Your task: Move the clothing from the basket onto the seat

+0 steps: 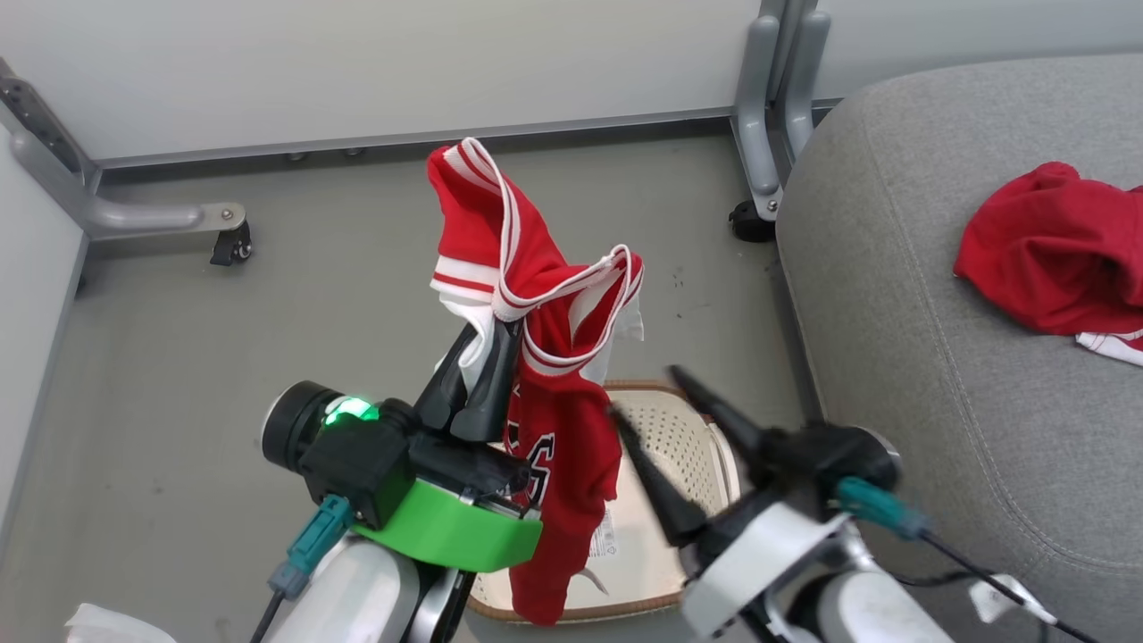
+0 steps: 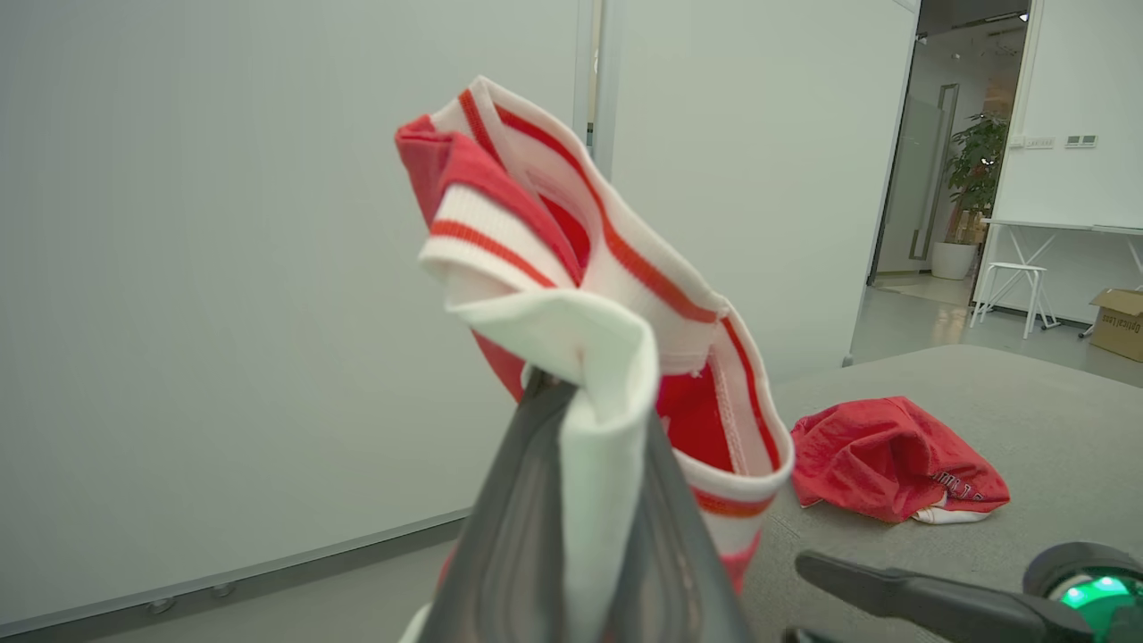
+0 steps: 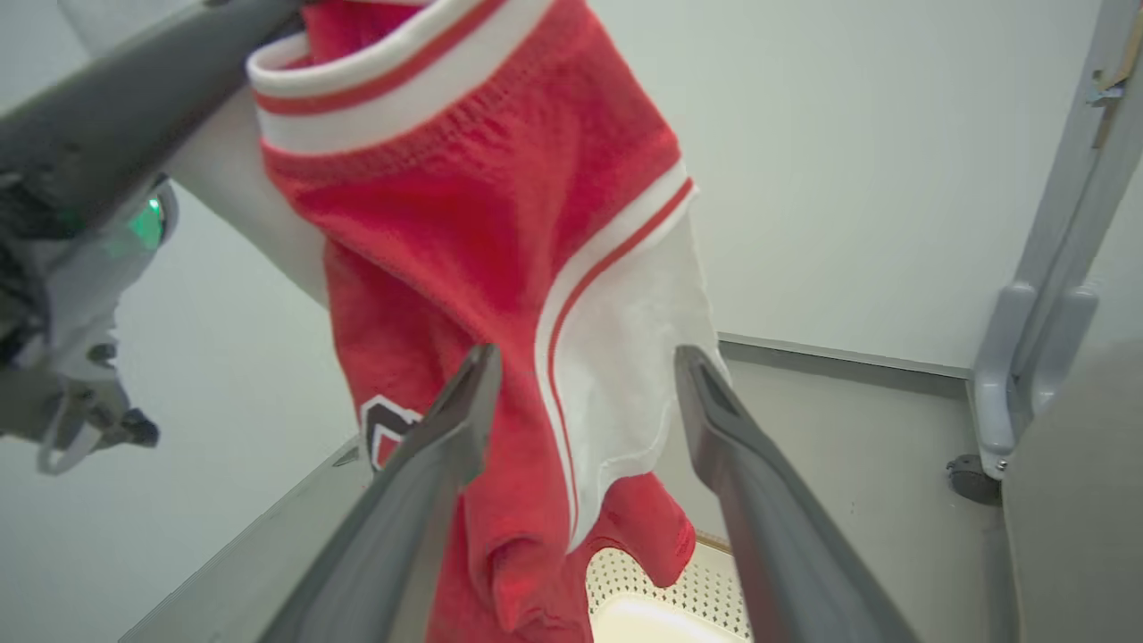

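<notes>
My left gripper (image 1: 500,332) is shut on the white-trimmed edge of a red garment (image 1: 558,429), which hangs lifted above the cream basket (image 1: 683,429). The left wrist view shows the fabric (image 2: 554,223) pinched between the left gripper's (image 2: 571,386) fingers. My right gripper (image 1: 643,393) is open beside the hanging garment, over the basket. In its wrist view the cloth (image 3: 464,223) hangs just beyond the right gripper (image 3: 587,357), with the basket (image 3: 661,594) below. Another red garment (image 1: 1054,250) lies crumpled on the grey seat (image 1: 938,375) at the right, also seen as a red heap (image 2: 884,455).
Grey metal frame legs on casters stand on the floor at the back left (image 1: 228,237) and next to the seat's corner (image 1: 759,179). White wall panels close the back and left. A white scrap (image 1: 98,625) lies at the bottom left.
</notes>
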Tool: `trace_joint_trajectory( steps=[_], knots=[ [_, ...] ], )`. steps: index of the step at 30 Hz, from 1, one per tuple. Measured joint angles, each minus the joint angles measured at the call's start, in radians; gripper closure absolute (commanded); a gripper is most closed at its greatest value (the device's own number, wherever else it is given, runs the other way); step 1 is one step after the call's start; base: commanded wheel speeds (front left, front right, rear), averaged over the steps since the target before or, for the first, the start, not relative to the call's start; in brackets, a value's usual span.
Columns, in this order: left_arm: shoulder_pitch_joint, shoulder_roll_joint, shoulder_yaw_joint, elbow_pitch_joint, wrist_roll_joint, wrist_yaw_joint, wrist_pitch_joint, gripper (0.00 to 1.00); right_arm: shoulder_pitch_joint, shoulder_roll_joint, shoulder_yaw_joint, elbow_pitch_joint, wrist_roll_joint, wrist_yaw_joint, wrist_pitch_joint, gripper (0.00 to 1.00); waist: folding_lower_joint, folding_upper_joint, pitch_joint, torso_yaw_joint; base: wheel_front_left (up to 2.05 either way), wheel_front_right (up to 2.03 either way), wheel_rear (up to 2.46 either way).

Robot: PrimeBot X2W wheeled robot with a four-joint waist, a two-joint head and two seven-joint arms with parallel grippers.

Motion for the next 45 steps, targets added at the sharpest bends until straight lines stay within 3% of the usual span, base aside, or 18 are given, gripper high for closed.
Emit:
trace_joint_trajectory(
  steps=[6, 17, 18, 19, 20, 34, 35, 36, 37, 45],
  knots=[
    [-0.013, -0.011, -0.025, 0.011, 0.0, -0.014, -0.001, 1.0, -0.138, -0.019, 0.167, 0.083, 0.062, 0.0, -0.004, 0.0, 0.0, 0.0, 0.017, 0.016, 0.0, 0.0, 0.0],
    [-0.013, -0.029, -0.061, 0.02, 0.0, -0.032, -0.009, 1.0, -0.283, -0.001, 0.23, 0.257, 0.067, 0.0, -0.069, 0.0, 0.0, 0.0, 0.036, 0.045, 0.0, 0.0, 0.0],
    [-0.013, -0.029, -0.061, 0.02, 0.0, -0.032, -0.009, 1.0, -0.29, 0.004, 0.231, 0.266, 0.067, 0.0, -0.074, 0.04, 0.0, 0.0, 0.036, 0.046, 0.0, 0.0, 0.0],
    [-0.013, -0.029, -0.061, 0.02, 0.0, -0.033, -0.009, 1.0, -0.298, 0.008, 0.235, 0.28, 0.067, 0.0, -0.083, 0.58, 0.0, 0.0, 0.036, 0.046, 0.0, 0.0, 0.0],
    [-0.013, -0.029, -0.061, 0.02, 0.0, -0.033, -0.009, 1.0, -0.304, 0.01, 0.236, 0.289, 0.067, 0.0, -0.087, 0.98, 0.0, 0.0, 0.036, 0.047, 0.0, 0.0, 0.0],
    [-0.016, -0.008, -0.04, 0.019, 0.0, -0.024, -0.013, 1.0, -0.343, 0.027, 0.253, 0.355, 0.113, 0.0, -0.137, 1.0, 0.0, 0.0, 0.03, 0.051, 0.0, 0.0, 0.0],
    [-0.017, -0.007, -0.037, 0.019, 0.0, -0.021, -0.013, 0.63, -0.344, 0.027, 0.252, 0.356, 0.113, 0.0, -0.143, 1.0, 0.0001, 0.0, 0.029, 0.051, 0.0, 0.0, 0.0],
    [-0.017, -0.005, -0.035, 0.019, 0.0, -0.021, -0.013, 0.11, -0.347, 0.027, 0.25, 0.358, 0.117, 0.0, -0.144, 1.0, 0.0001, 0.0, 0.027, 0.051, 0.0, 0.0, 0.0],
    [-0.017, -0.002, -0.032, 0.019, 0.001, -0.016, -0.013, 0.0, -0.351, 0.027, 0.245, 0.36, 0.119, 0.0, -0.147, 1.0, 0.0001, 0.0, 0.026, 0.051, 0.0, 0.0, 0.0],
    [-0.018, 0.056, -0.03, 0.03, 0.017, -0.011, 0.016, 0.0, -0.402, 0.012, 0.186, 0.38, 0.128, 0.0, -0.173, 1.0, 0.0, 0.0, 0.012, 0.051, 0.0, 0.0, 0.0]
  ],
)
